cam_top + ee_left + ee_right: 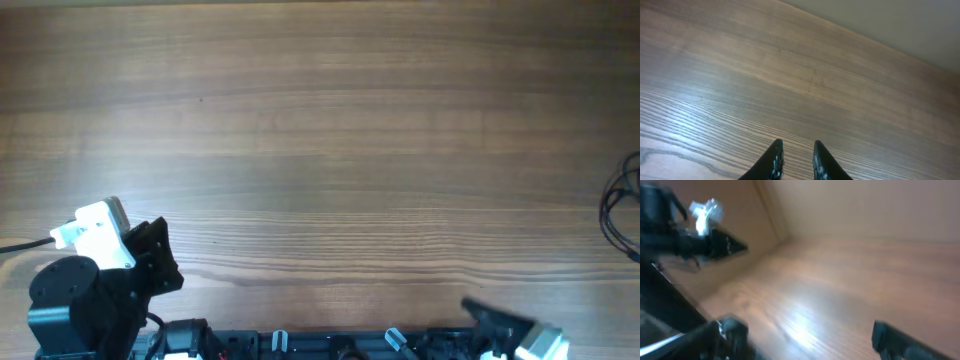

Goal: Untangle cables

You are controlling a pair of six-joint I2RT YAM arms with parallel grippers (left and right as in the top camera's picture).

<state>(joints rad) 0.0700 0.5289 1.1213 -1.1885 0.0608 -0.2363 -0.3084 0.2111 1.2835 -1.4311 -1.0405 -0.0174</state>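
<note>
The cables [622, 205] show as thin black loops at the table's far right edge, partly cut off by the frame; neither wrist view shows them. My left gripper [160, 255] is at the near left of the table, far from the cables. In the left wrist view its fingertips [796, 150] stand a narrow gap apart over bare wood, with nothing between them. My right gripper [490, 318] is high above the near edge, right of centre. The blurred right wrist view shows this gripper [807, 335] wide open and empty.
The wooden table [330, 150] fills the overhead view. The arm bases and a black rail [330, 345] run along the near edge. The right wrist view shows the left arm [705, 235] at its upper left. A thin black lead [20, 245] runs off the left edge.
</note>
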